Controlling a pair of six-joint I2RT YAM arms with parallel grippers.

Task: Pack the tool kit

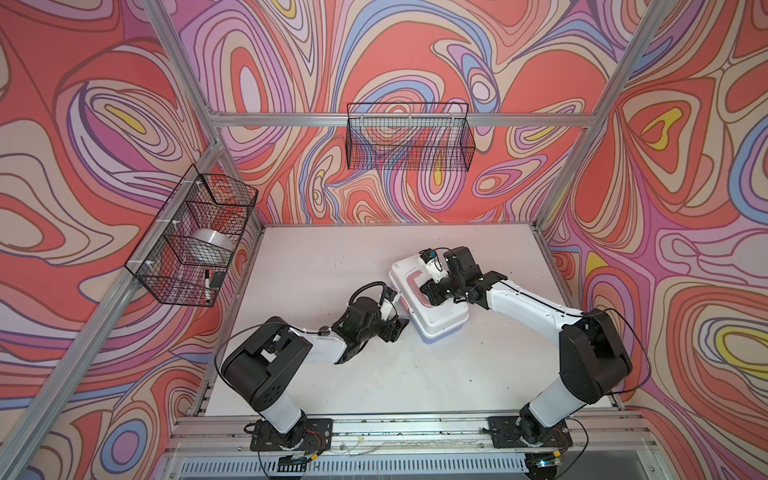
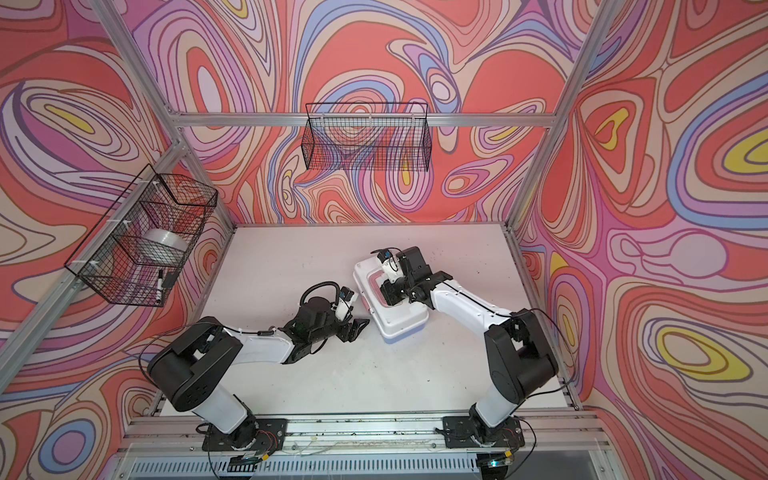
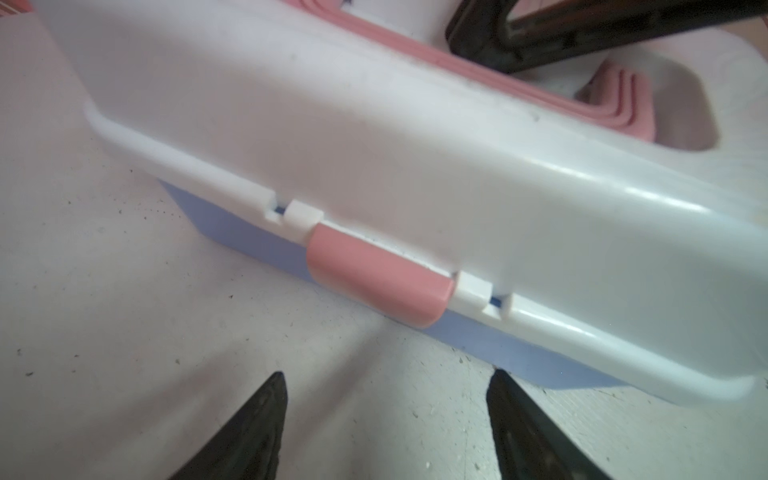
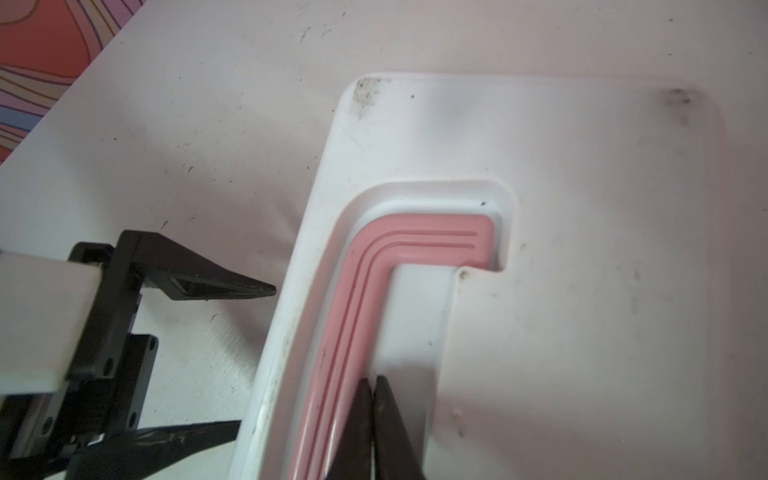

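Toolbox (image 1: 440, 322) sits lid-shut on the table (image 1: 395, 374), just 1 o'clock of table centre, skewed. Right claw (image 4: 374, 384) is pinched fully together and holds nothing, tips down in the lid (image 4: 582, 208) recess against the pink handle (image 4: 361, 286). Left claw (image 3: 386, 380) is spread fairly wide, empty, just off its 8 o'clock side, aimed at the pink latch (image 3: 378, 282). Latch lies folded over the blue base (image 3: 241, 237); can't tell if it's snapped.

Guess: stiff hollow plastic, glossy, slippery on the lid, modest weight. Carry by the handle once it's tipped up. Press the latch's low edge while bracing the lid.
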